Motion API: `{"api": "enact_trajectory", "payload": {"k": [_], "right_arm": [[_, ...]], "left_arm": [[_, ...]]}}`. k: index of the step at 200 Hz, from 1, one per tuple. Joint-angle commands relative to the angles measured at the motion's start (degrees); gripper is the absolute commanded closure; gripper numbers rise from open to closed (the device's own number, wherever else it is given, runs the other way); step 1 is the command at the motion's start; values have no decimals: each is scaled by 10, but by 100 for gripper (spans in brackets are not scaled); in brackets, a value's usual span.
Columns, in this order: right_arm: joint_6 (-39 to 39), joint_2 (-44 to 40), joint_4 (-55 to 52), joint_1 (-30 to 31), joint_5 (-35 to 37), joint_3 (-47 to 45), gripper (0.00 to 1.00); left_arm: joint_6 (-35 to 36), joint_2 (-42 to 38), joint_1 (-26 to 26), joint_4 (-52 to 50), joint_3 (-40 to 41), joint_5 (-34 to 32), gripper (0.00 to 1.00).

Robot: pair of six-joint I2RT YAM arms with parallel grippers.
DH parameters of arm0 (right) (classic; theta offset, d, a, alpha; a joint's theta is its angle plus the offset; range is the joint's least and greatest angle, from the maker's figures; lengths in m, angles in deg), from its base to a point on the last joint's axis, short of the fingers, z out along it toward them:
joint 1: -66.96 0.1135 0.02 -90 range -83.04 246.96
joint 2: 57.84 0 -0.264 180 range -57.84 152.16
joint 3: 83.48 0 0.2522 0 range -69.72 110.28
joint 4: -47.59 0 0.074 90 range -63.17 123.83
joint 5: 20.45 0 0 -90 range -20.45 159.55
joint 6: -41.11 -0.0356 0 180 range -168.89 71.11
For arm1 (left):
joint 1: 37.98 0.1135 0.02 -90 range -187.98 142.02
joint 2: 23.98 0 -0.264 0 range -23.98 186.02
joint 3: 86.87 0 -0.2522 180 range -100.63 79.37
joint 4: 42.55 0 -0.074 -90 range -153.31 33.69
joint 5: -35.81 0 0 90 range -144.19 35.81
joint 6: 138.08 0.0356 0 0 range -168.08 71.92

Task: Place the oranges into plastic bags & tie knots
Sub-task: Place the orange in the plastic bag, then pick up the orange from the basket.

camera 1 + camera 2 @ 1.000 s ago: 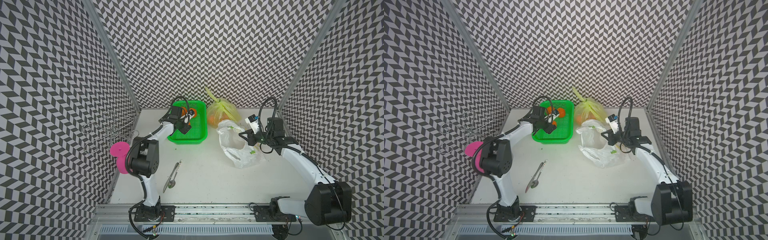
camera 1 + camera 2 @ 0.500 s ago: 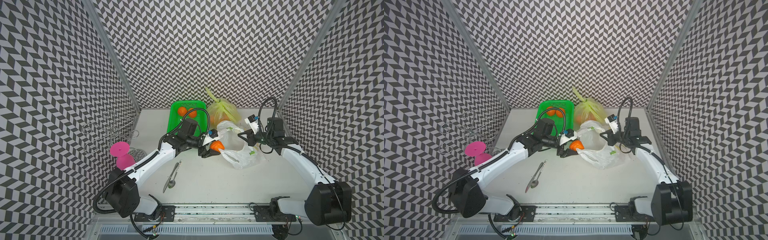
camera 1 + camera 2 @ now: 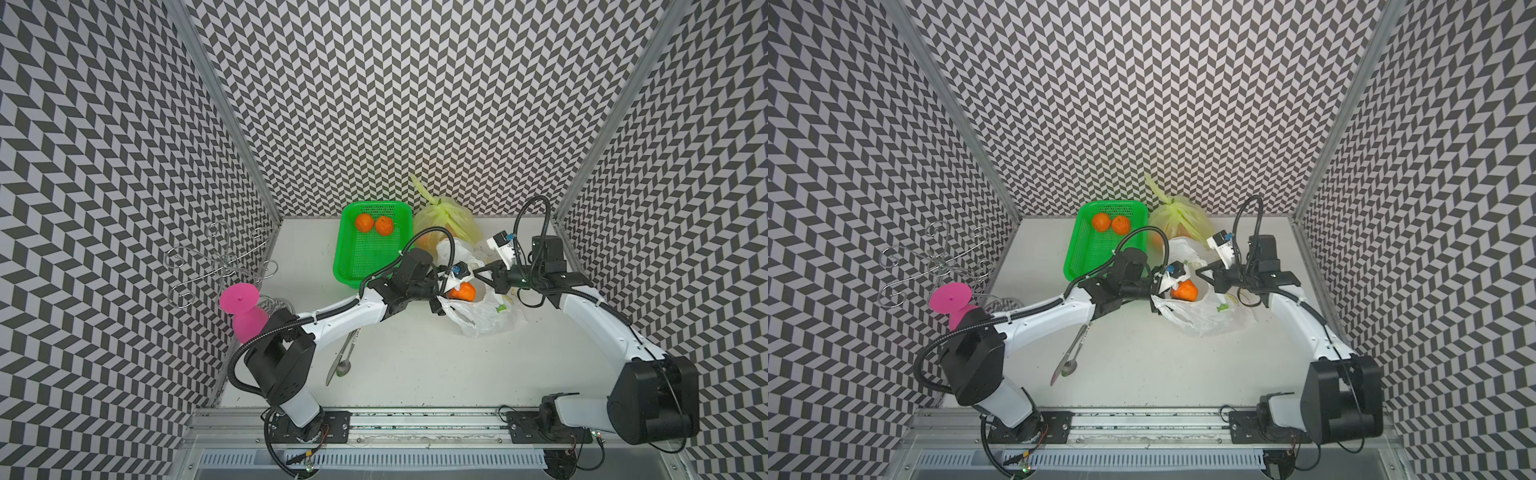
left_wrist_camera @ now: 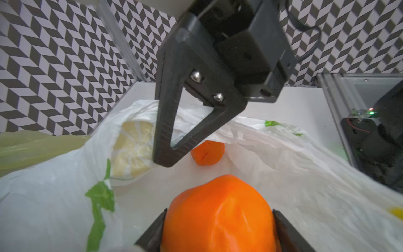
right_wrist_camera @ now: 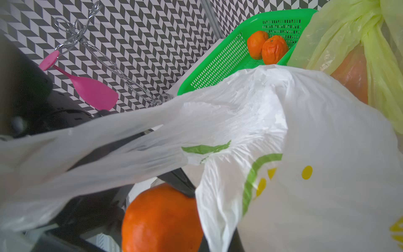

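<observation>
**Figure.** Loading the second bag, read from the robot's left to its right.

- **Far left, at the back of the counter (image 3: 415, 374):** a green basket (image 3: 347, 253) holds two oranges (image 3: 365, 222), which touch each other.
- **Just right of the basket:** the yellow-green bag (image 3: 446, 216) stands with its knot (image 3: 435, 203) tied. Orange shows through the film.
- **Centre:** the left tool (image 3: 457, 291) is closed on the held orange (image 4: 220, 213). One finger presses each flank of the fruit.
- **The white bag (image 3: 482, 320):** it lies on its side in front of the yellow-green bag. Its mouth faces the left tool and its body runs away toward the robot's right. The left wrist view shows the held orange just over the lower lip, with the cavity straight ahead. A further orange (image 4: 207, 152) lies deeper inside.
- **Right:** the right tool (image 4: 165, 160) is pressed together on the upper rim of the mouth. It lifts the film into a canopy above the held orange.

**Governing relation.** The bag's interior lies directly ahead of the left tool, along its line of reach. Judged from this, the fruit needs only a short advance and a release. The left arm is the nearer one for that. The right arm serves only as the prop for the opening. The likely hazard is the loose upper film sagging onto the fruit or the fingers.
</observation>
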Motion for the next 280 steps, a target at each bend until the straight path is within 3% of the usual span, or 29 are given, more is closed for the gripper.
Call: {"api": "enact_trajectory", "payload": {"k": [1, 52, 134, 158, 189, 223, 244, 280], "right_arm": [[-1, -1, 17, -2, -8, 1, 100], [2, -3, 16, -3, 22, 4, 100], [10, -9, 15, -3, 60, 5, 100], [10, -13, 17, -4, 78, 5, 100], [10, -8, 17, -4, 89, 7, 100], [13, -4, 10, -4, 96, 12, 100], [14, -6, 9, -4, 95, 13, 100], [14, -16, 15, -4, 93, 8, 100]], "left_arm": [[10, 20, 3, 60, 10, -72, 35], [32, -7, 3, 49, 30, -73, 21], [66, -68, 5, -38, 21, -68, 14], [88, -112, 21, -96, 27, -24, 17], [157, -169, 75, -222, 28, 111, 17], [194, -218, 186, -289, 34, 184, 17], [148, -208, 271, -225, 42, 149, 16], [62, -68, 334, -110, -21, -46, 16]]}}
